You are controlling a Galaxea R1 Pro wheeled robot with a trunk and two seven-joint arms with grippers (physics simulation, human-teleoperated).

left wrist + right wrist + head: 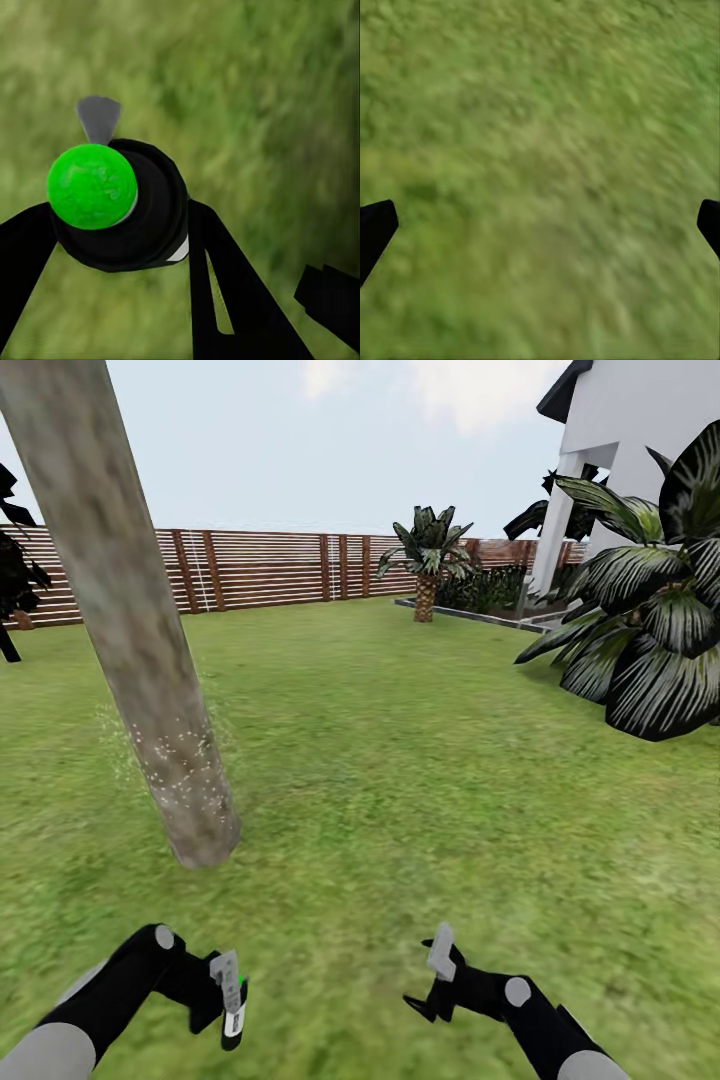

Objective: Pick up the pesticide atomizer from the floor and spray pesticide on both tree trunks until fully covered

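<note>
A thick, leaning grey-brown tree trunk (150, 660) rises from the grass at the left. White pesticide specks (175, 755) dot its lower part and the air around it. My left gripper (230, 995) is low at the left, shut on the black pesticide atomizer (236, 1015), whose green spot (243, 993) shows near its top. In the left wrist view the atomizer (124, 206) sits between the black fingers with its green cap (91, 186) facing the camera. My right gripper (435, 985) hangs open over the grass; its finger tips (376, 229) stand wide apart with nothing between.
Grass floor (420, 780) spreads ahead. A brown slat fence (260, 565) closes the far side. A palm-like plant (428, 560) stands by a grey border, a large dark leafy plant (650, 630) and the white house (620, 450) at the right. Dark foliage (15, 575) shows at the left edge.
</note>
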